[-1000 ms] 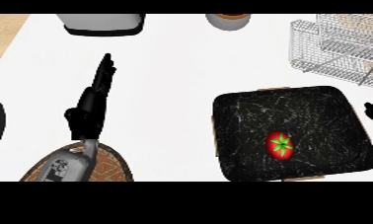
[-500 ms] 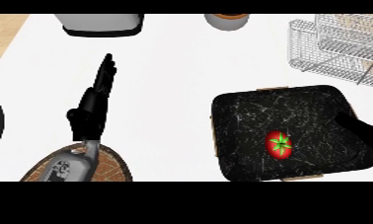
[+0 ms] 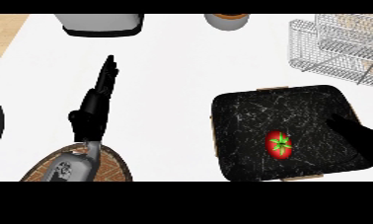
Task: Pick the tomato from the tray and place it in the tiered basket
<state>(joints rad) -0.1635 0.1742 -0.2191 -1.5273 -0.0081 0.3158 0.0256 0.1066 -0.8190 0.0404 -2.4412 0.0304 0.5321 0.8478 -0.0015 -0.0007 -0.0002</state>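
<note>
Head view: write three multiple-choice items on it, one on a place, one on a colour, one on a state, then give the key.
1. Where does the tomato lie?
A. on the black tray
B. in the tiered basket
C. on the white counter

2. What colour is the tomato's body?
A. yellow
B. red
C. purple

3. How is the left hand?
A. curled round the tomato
B. open, fingers straight, holding nothing
C. inside the basket

Key: 1 A, the tomato sits on the tray's dark surface; 2 B, red under a green stem; 3 B, its fingers stretch out over bare counter.
</note>
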